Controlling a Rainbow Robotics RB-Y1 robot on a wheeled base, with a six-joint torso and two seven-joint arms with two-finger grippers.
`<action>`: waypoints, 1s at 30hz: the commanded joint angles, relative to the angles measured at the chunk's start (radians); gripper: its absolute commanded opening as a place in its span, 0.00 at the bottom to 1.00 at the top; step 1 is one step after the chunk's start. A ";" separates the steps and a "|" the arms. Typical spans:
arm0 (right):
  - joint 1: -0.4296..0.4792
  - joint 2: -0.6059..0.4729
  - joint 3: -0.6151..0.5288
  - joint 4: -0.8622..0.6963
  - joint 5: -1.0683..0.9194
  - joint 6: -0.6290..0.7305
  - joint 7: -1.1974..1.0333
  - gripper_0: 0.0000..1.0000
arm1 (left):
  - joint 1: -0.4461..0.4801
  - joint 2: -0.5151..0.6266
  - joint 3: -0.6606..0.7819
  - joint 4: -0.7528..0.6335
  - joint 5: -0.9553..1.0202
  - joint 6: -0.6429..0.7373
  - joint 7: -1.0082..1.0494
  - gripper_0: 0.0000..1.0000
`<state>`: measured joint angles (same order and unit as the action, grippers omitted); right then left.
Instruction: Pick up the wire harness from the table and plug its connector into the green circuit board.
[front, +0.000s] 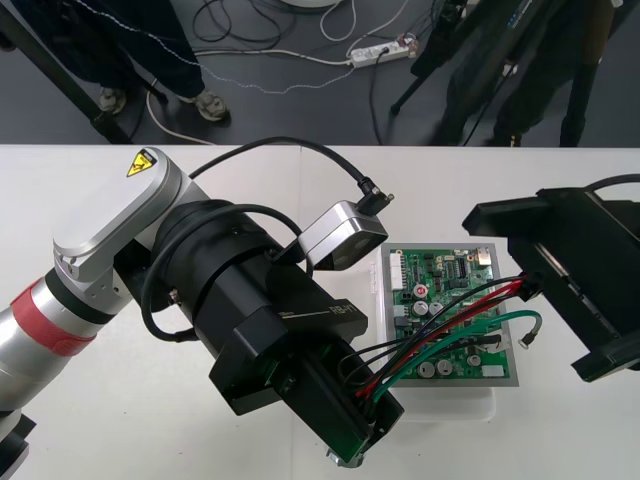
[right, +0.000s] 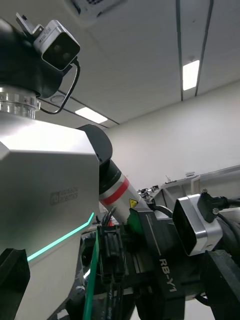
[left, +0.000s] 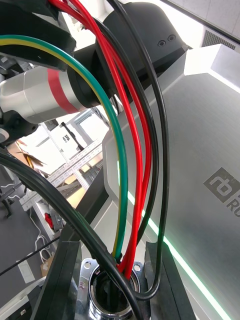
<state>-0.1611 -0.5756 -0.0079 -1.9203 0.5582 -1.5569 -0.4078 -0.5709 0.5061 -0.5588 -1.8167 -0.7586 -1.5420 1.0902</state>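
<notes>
– Red, black and green wires of the harness (front: 430, 340) arch over the board (front: 450, 275), from its near left corner to its right edge. What holds them?

– At the near left corner, the left gripper (front: 350, 440), high over the corner of the white base (front: 440, 405). Its wrist view shows its fingers (left: 60, 280) clamped on the metal socket (left: 107, 290), and the wires rise straight out of it.

– And the other end?

– It runs to the right gripper (front: 527, 292), which hangs at the board's right edge. That one is released: its fingers (front: 490, 215) stand wide apart, and the red and black wires end between them. The green wire stops short, with its tip (front: 528, 340) loose over the board's right side.

– Is the plug in the board?

– I cannot tell. The plug is lost against the black gripper.

– How much room is there?

– Bare table (front: 130, 430) lies left of the board, past the left arm, and a strip runs from the board's far side to the table's edge. Close in it looks tight. In the front view both grippers crowd the board, and the left wrist camera (front: 345, 235) sits just off its far left corner.

– What is hidden?

– The left arm covers the board's near left corner. The right gripper's body is cut off to the right of the board.
</notes>
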 joint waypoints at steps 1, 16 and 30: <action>0.023 0.026 0.039 -0.032 -0.037 0.012 -0.048 1.00 | 0.008 -0.024 -0.007 -0.032 0.005 -0.029 -0.003 0.00; 0.054 0.094 0.065 -0.032 -0.084 0.044 -0.066 1.00 | 0.008 -0.024 -0.006 -0.032 0.005 -0.029 -0.001 0.00; 0.072 0.089 0.072 -0.034 -0.118 0.024 -0.081 1.00 | 0.008 -0.024 -0.007 -0.032 0.005 -0.029 -0.001 0.00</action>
<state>-0.1026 -0.4936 0.0435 -1.9205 0.4606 -1.5257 -0.4624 -0.5708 0.5061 -0.5588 -1.8167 -0.7586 -1.5420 1.0902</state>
